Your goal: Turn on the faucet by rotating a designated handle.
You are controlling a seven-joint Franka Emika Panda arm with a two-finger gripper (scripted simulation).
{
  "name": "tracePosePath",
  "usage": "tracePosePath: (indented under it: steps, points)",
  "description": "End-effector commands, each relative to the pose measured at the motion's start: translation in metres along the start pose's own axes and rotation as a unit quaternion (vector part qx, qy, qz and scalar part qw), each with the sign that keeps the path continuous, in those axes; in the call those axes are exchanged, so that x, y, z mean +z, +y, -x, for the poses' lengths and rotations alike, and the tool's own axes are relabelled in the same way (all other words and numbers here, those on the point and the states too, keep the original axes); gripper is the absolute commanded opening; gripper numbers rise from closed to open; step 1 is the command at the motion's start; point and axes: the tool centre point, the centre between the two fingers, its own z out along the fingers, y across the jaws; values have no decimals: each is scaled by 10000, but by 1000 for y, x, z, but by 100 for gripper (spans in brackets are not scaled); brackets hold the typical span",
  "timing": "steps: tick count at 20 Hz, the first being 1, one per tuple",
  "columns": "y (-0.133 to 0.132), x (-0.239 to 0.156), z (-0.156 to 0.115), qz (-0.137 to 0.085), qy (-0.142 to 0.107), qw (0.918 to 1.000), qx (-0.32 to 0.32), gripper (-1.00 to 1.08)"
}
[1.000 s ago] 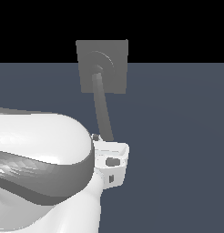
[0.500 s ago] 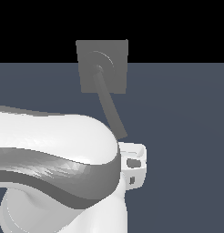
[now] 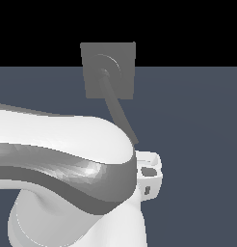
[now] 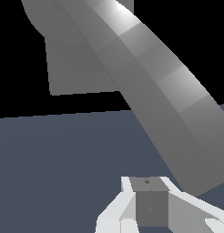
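Observation:
The faucet [image 3: 125, 58] is a square matte-grey plate standing upright at the back. Its handle [image 3: 119, 113], a slim curved grey bar, runs from the round boss down toward the exterior view's right. The bar's lower end disappears behind my white arm, just above my gripper [image 3: 149, 166]. In the wrist view the handle [image 4: 155, 100] fills the frame as a broad bar in front of the plate [image 4: 63, 68]. Its end sits right beside my gripper [image 4: 150, 200], whose fingers appear shut with nothing between them. Contact cannot be confirmed.
My own white and grey arm link [image 3: 62, 164] fills the lower half of the exterior view on its left and hides the ground there. A flat dark blue-grey floor [image 3: 202, 144] spreads around the faucet.
The handle's lower end has swung toward the exterior view's right. My gripper and arm have moved the same way alongside it. The arm now covers more of the picture.

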Motion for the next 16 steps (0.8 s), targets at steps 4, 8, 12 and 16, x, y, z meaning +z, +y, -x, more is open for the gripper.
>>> tracePosePath:
  steps: [4, 8, 12, 16]
  points:
    - [27, 1, -30, 107, 166, 9998, -45, -100]
    - [39, 0, -42, 115, 187, 9997, -51, -100]
    - [50, 0, -54, 122, 207, 9997, -57, -100]
    - [61, -1, -66, 130, 228, 9996, -63, -100]
